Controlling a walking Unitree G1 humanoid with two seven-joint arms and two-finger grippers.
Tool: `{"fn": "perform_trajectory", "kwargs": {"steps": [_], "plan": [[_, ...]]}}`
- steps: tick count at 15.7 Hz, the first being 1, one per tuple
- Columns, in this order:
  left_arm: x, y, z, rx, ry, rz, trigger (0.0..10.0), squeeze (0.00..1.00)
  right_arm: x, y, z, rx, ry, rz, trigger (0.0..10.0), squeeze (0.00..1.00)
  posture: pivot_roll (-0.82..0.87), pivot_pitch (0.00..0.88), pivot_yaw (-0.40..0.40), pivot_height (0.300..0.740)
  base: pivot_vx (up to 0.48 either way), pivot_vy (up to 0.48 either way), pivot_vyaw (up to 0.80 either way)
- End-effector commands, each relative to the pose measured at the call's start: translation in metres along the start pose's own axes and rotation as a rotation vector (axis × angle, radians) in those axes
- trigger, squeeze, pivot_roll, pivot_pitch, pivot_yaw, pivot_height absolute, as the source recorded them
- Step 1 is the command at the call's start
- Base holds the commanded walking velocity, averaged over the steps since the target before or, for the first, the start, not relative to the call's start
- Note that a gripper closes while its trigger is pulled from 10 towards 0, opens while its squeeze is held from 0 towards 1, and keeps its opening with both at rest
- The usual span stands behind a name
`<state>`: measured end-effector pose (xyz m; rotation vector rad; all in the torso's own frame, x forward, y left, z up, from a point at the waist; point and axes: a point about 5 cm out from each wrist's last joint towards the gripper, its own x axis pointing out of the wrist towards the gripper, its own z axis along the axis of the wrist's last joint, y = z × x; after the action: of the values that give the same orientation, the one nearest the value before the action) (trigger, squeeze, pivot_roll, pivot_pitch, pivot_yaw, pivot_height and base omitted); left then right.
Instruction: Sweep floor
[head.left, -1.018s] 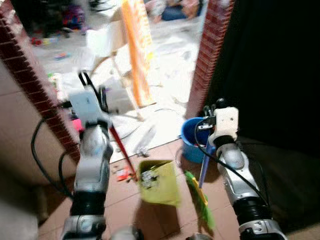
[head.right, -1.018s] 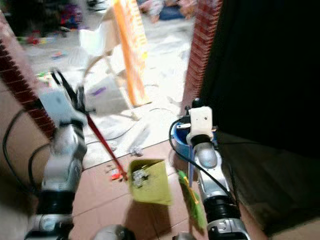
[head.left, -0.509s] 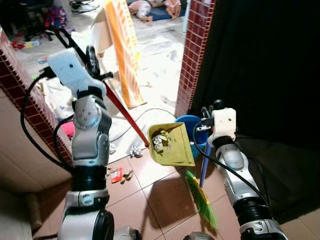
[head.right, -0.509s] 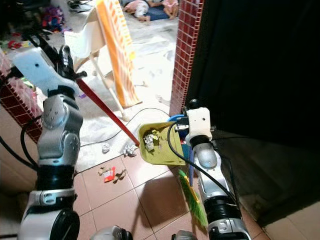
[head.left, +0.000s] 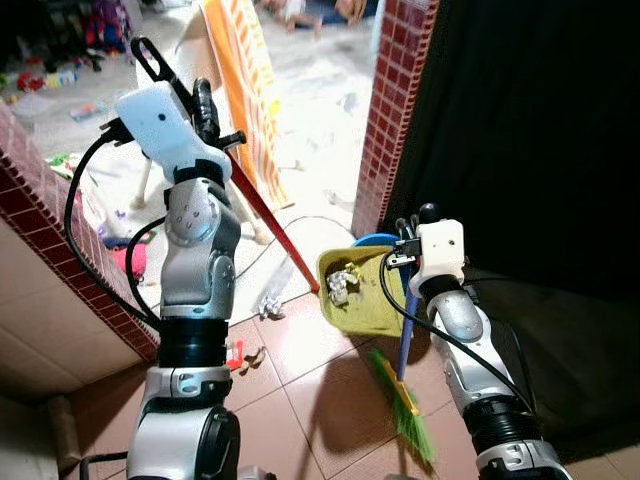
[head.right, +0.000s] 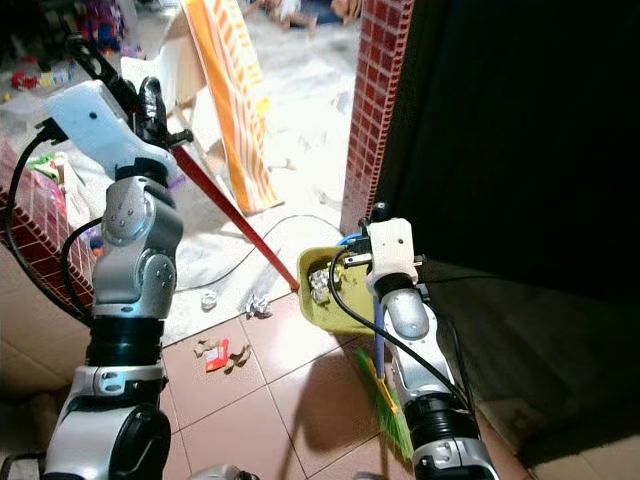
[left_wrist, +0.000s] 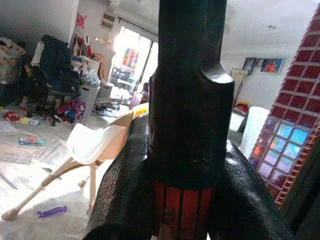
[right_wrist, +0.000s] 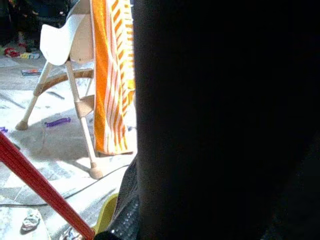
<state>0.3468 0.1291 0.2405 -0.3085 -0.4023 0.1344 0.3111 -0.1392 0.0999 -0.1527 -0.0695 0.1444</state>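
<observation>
Yellow dustpan (head.left: 362, 292), holding litter, hangs below and to the right of the left gripper (head.left: 205, 110), jaws pinching its red handle (head.left: 272, 222); right gripper (head.left: 412, 232) jaws pinch the broom (head.left: 404, 372).

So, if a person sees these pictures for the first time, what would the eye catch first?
Probably the yellow dustpan, lifted off the floor with crumpled scraps inside, held on its long red handle by the raised left gripper. Just behind it a blue bucket stands at the foot of the brick pillar. The right gripper holds a broom with green bristles resting on the tiled floor.
</observation>
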Motion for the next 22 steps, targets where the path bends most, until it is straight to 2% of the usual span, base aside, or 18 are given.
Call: {"fn": "perform_trajectory", "kwargs": {"steps": [1,8,12,14,16,18,22], "plan": [[0.007,-0.008,0.019,-0.02,-0.096,-0.021,10.0,0.0,-0.001,0.003,-0.003,-0.001,0.018,0.018,10.0,0.0,-0.07,0.0,0.035,0.74,0.48,0.0,0.0],[0.008,-0.011,0.015,-0.022,-0.092,-0.026,10.0,0.0,-0.001,0.007,-0.003,-0.006,0.014,0.042,10.0,0.0,-0.07,0.0,0.032,0.74,0.48,0.0,0.0],[0.009,-0.01,0.019,0.002,-0.124,-0.011,10.0,0.0,-0.001,0.008,-0.002,-0.006,0.007,0.051,10.0,0.0,-0.07,0.0,0.032,0.74,0.462,0.0,0.0],[0.009,-0.009,0.021,0.026,-0.151,0.006,10.0,0.0,-0.001,0.008,-0.002,-0.006,0.006,0.053,10.0,0.0,-0.07,0.0,0.031,0.74,0.0,0.0,0.0],[0.005,-0.015,0.016,0.046,-0.146,-0.032,10.0,0.0,-0.002,0.009,-0.002,-0.007,0.007,0.057,10.0,0.0,-0.08,0.0,0.03,0.74,0.0,0.0,0.0],[-0.002,-0.022,0.011,0.104,-0.169,-0.074,10.0,0.0,-0.002,0.009,-0.002,-0.007,0.007,0.057,10.0,0.0,-0.08,0.0,0.029,0.74,0.0,0.0,0.0],[-0.008,-0.024,0.003,0.177,-0.2,-0.1,10.0,0.0,-0.001,0.008,-0.001,-0.012,0.003,0.055,10.0,0.0,-0.09,0.0,0.029,0.74,0.0,0.0,0.0]]}}
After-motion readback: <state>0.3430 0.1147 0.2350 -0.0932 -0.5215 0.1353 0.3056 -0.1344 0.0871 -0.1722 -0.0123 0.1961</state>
